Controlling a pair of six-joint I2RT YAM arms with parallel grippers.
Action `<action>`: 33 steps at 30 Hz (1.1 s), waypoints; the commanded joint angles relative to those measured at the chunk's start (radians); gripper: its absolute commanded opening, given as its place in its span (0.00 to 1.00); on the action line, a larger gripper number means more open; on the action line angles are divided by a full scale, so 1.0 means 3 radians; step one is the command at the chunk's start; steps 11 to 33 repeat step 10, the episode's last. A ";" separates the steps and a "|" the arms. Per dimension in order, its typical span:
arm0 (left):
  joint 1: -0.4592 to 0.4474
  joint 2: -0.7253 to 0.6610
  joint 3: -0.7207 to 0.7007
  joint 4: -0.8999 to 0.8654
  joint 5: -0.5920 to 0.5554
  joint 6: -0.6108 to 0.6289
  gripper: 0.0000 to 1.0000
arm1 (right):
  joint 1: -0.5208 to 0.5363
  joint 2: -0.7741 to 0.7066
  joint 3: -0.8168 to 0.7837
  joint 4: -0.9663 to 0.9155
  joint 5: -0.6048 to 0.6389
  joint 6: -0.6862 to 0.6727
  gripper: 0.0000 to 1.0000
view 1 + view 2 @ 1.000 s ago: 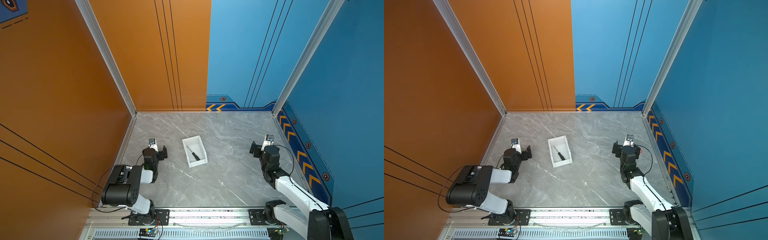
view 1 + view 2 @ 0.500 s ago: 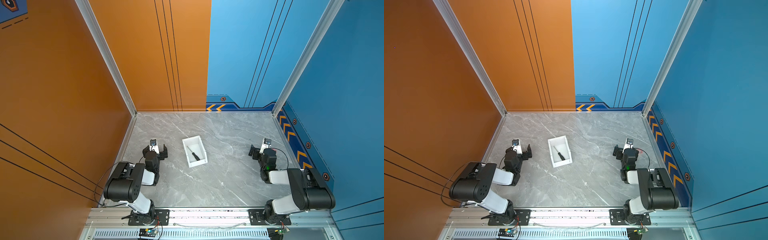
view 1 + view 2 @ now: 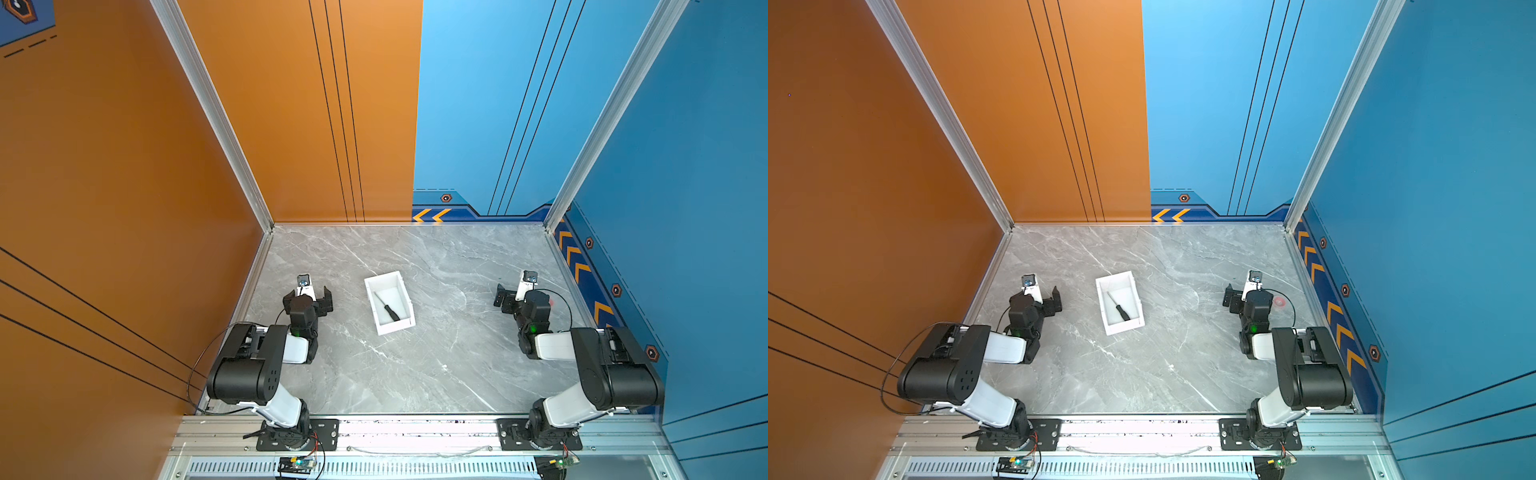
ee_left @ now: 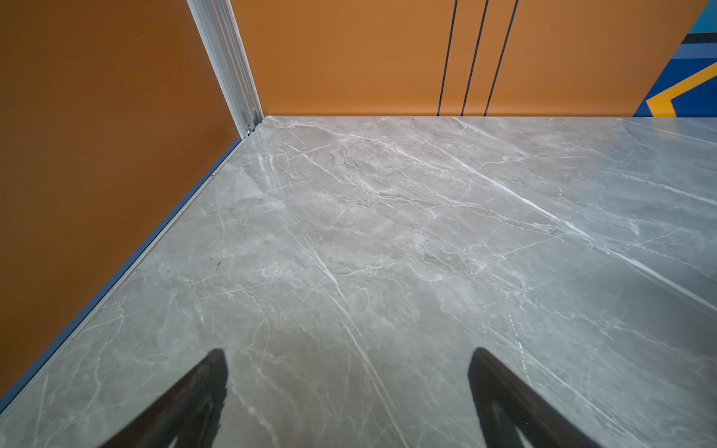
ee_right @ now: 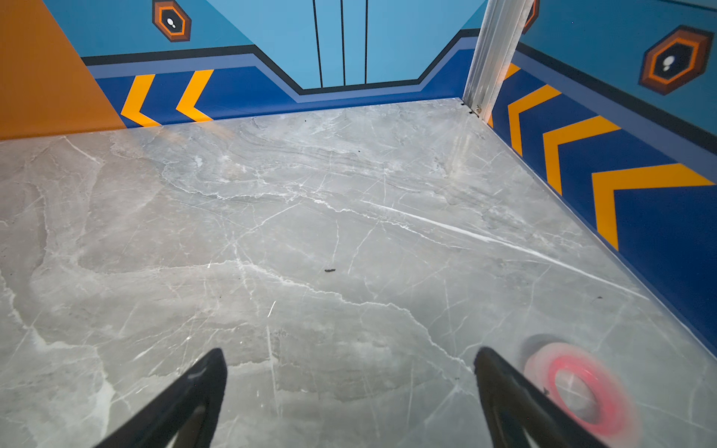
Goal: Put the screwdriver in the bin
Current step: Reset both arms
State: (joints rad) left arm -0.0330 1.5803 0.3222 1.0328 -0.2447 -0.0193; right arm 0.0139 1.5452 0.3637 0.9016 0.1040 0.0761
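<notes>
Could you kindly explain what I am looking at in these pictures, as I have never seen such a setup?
The left arm and right arm are robots bolted at the near edge of a grey marble table. Both top views look down on the whole scene; the other two pictures come from a camera on each arm's wrist, looking past its tool. The left tool and right tool are open and hold nothing. A white bin sits mid-table with the screwdriver lying inside. A blurred red ring lies beside the right tool.
</notes>
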 commanded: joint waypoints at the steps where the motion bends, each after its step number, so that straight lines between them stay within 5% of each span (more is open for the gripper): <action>1: 0.0008 -0.0042 0.0043 -0.0053 -0.0050 -0.0024 0.98 | 0.0048 0.0004 0.0029 0.0032 0.0024 -0.0064 1.00; 33: 0.0008 -0.0043 0.0045 -0.0053 -0.0057 -0.0028 0.98 | 0.0038 0.0004 0.0035 0.0018 0.0003 -0.0064 1.00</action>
